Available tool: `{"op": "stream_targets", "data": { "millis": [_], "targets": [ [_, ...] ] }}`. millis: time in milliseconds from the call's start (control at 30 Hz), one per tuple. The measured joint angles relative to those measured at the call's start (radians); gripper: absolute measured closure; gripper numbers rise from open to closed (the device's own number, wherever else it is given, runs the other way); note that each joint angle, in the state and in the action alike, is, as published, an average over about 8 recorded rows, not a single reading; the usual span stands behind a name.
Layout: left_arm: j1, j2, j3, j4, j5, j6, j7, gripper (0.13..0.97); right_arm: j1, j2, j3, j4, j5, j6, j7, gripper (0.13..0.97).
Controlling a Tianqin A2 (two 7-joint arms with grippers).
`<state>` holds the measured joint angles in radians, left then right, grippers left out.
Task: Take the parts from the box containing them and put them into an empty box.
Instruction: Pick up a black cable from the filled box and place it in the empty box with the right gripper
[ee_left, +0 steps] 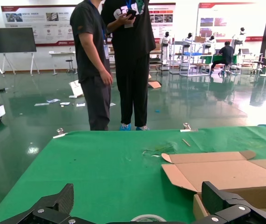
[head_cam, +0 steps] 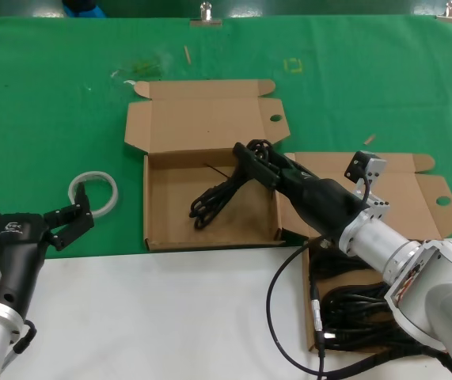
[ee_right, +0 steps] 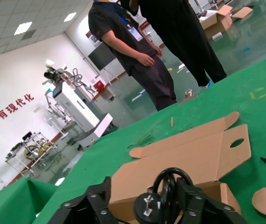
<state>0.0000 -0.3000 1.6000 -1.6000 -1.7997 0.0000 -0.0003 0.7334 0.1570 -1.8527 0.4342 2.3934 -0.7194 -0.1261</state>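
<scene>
- While the right gripper (head_cam: 245, 152) hangs over the far right corner of the empty box (head_cam: 156, 207), look nearest first: the source box (head_cam: 439, 198) sits by the robot's right side, under that arm, with more cords (head_cam: 352, 305) piled in its tray.
- Your left gripper (head_cam: 66, 222) waits at the near left, fingers spread and holding nothing, close to a white tape ring (head_cam: 93, 192) — leave it parked.
- The right gripper is opening around one cord (head_cam: 219, 198); the right wrist view shows a loop (ee_right: 172, 173) and plug standing up between the fingers. The rest of the bundle trails down and seems to rest on the box floor, near the middle.
- Judging by that, you are at the release. Lower a little so the held end is inside the walls, then finish parting the fingers squarely.
- Keep clear of the right wall (head_cam: 277, 212); the arm crosses it low, and a nudge could shift the light carton.
- After letting go, lift straight up — a loop snagged on a finger would drag the cord back out.
- Beyond, the open lid (head_cam: 202, 119) lies flat on the green cloth (head_cam: 51, 95); it is not in your way.
</scene>
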Motion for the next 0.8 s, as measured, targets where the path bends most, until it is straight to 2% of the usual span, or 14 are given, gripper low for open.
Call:
{"op": "stream_targets", "data": {
  "millis": [233,267,533,667,800],
  "targets": [
    [0.0,0.0,0.0,0.0,0.0,0.0,0.0,0.132,0.0,0.0,0.0,0.0,0.0,0.0,0.0,0.531],
    [0.0,0.0,0.0,0.0,0.0,0.0,0.0,0.132,0.0,0.0,0.0,0.0,0.0,0.0,0.0,0.531],
    [0.0,0.0,0.0,0.0,0.0,0.0,0.0,0.132,0.0,0.0,0.0,0.0,0.0,0.0,0.0,0.334],
    [0.0,0.0,0.0,0.0,0.0,0.0,0.0,0.132,0.0,0.0,0.0,0.0,0.0,0.0,0.0,0.334],
    [0.0,0.0,0.0,0.0,0.0,0.0,0.0,0.132,-0.004,0.0,0.001,0.006,-0.003,0.004,0.001,0.269]
  ]
}}
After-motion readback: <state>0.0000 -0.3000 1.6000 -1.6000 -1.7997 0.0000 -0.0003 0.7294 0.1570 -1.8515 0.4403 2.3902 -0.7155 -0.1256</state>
